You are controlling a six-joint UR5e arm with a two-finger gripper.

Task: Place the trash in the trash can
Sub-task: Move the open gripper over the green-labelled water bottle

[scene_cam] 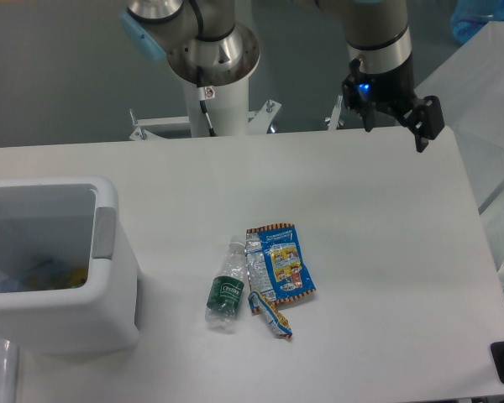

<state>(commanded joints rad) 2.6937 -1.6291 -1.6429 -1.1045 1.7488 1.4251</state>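
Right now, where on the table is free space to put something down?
Bare tabletop lies right of the blue wrapper, reaching the right edge, and along the back below the claw. A narrower strip separates the trash can from the bottle. The bottle, wrapper and small twisted wrapper crowd together.

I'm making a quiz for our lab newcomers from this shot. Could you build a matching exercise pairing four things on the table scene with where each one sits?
Things:
1. plastic bottle
2. blue snack wrapper
3. trash can
4. hand

Places:
A. above the table's far edge, right of the arm's base
B. at the table's left end
C. just left of the blue wrapper
D. mid-table, right of the bottle

Pairs: 1-C, 2-D, 3-B, 4-A
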